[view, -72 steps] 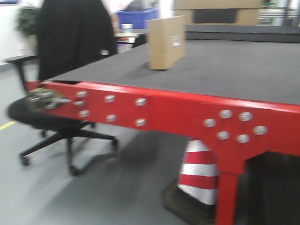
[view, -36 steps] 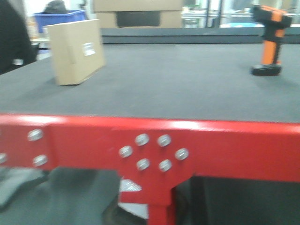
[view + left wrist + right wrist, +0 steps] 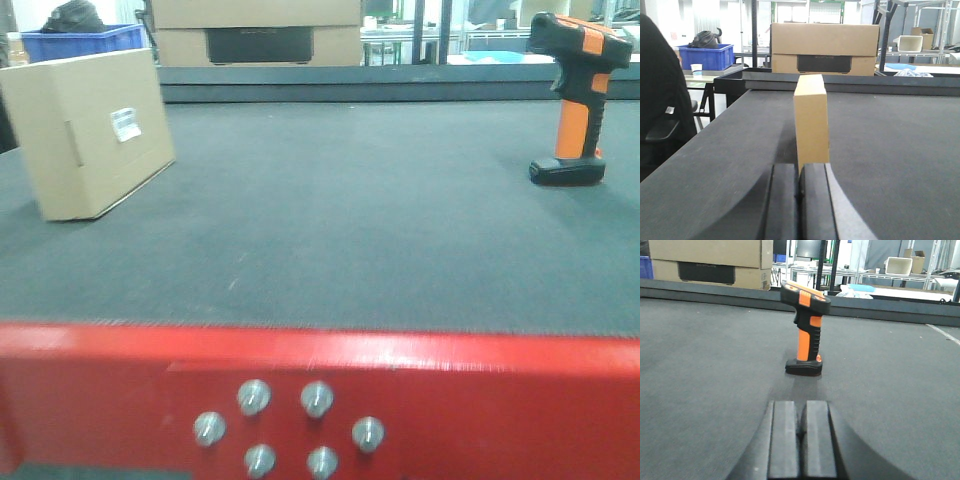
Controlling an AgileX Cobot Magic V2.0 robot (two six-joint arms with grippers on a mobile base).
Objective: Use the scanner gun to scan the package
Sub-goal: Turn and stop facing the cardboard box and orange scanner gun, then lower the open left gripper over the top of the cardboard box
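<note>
Front camera view has swung since a second ago: package (image 3: 90, 135) slid from mid-frame to far left, scanner gun (image 3: 572, 95) came in at the right and now sits fully in frame. The office chair and striped cone have dropped out of view. Red table frame (image 3: 450, 400) with its bolt cluster (image 3: 285, 425) now fills the bottom edge.

Package: stands on edge on the dark table mat (image 3: 350, 230), left side, with its top tilted slightly left. The broad face with the white label (image 3: 126, 123) is turned toward the right side of the table. Label print is too small to read. Left wrist view sees it edge-on (image 3: 811, 120), narrow face toward the camera, tall axis vertical, dead ahead of the left gripper (image 3: 800, 172), not touching.

Scanner gun: upright on its black base, right rear of the mat, well apart from the package. Handle axis is near vertical, and the head runs left-right across the front view. Can't tell which end is the scan window. In the right wrist view it stands (image 3: 806, 330) ahead of the right gripper (image 3: 801, 412), with clear mat between them. No readable markings.

Both grippers: pads pressed together, nothing between them.

Background: stacked cartons (image 3: 255, 30) with a black panel beyond the far rail, no legible print. Blue bin (image 3: 80, 42) is at rear left. A dark chair back (image 3: 660, 115) is at the left edge of the left wrist view.
</note>
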